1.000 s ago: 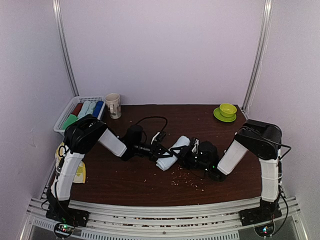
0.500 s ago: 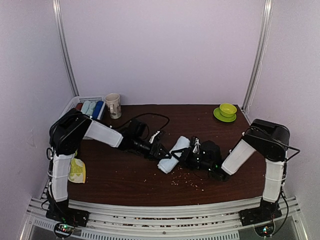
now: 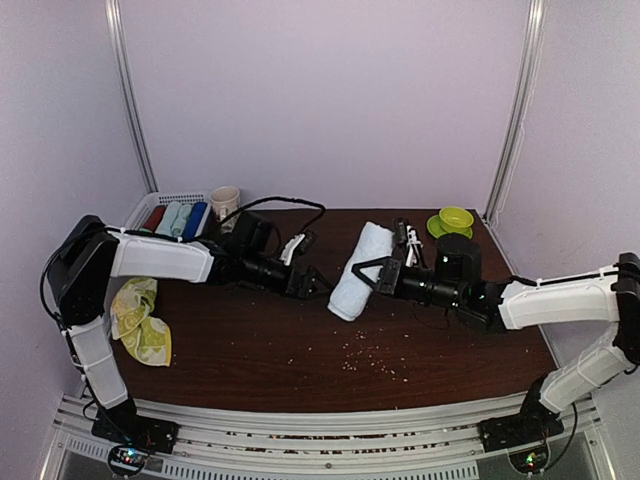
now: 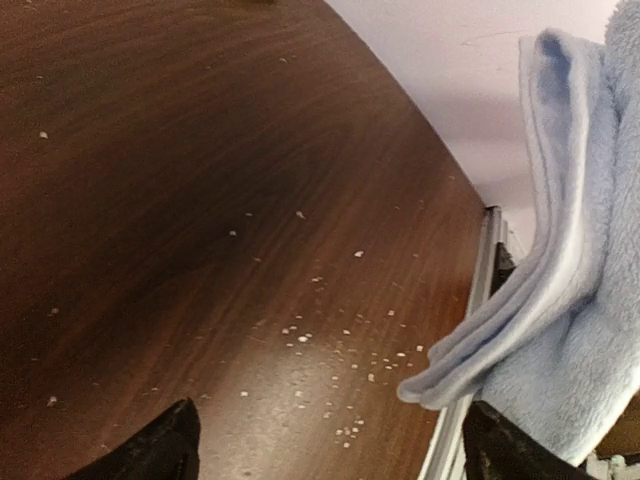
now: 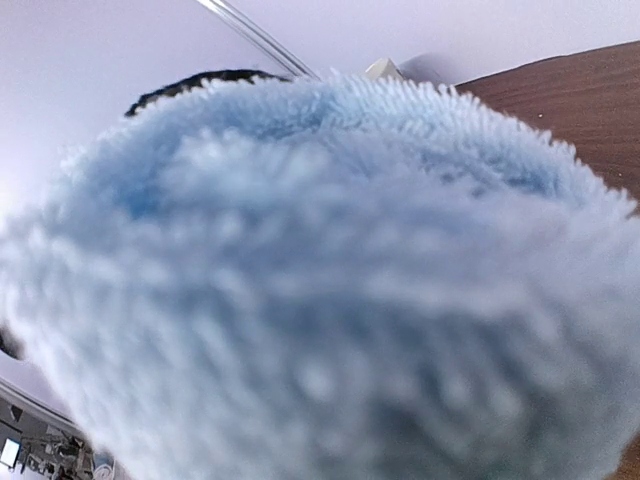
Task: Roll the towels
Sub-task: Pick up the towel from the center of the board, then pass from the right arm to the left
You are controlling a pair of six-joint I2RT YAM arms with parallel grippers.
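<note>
The pale blue towel [image 3: 358, 262] is now a finished roll, a short fat cylinder, and it no longer lies flat on the desk [image 3: 250, 350]. One second ago it was in the middle of the frame, between both arms. Now, in the top view, it stands tilted a little right of centre and higher in the frame. The right end effector [image 3: 370, 275] carries it, pinching it from the right side near its lower half. The right wrist view is mostly filled with blue pile, which fits a close grip, though the fingers are hidden there.

The left end effector [image 3: 318, 287] has let go. In the left wrist view its fingers [image 4: 165, 450] are spread wide, with only bare wood and crumbs [image 4: 350, 375] between them. The towel hangs at the right edge of that picture, apart from them. One outer layer hangs a little loose there, so I judge the roll could open if it is shaken.

For the task this means, in my judgement, that the rolling of this towel is done and only the right arm is responsible for it. Setting it down somewhere is probably next, perhaps in the white basket [image 3: 135, 225] at the upper left, where other rolls lie. The yellow-green towel [image 3: 140, 320] lies crumpled at the lower left and is not yet rolled, so only a small part of the work remains.
</note>
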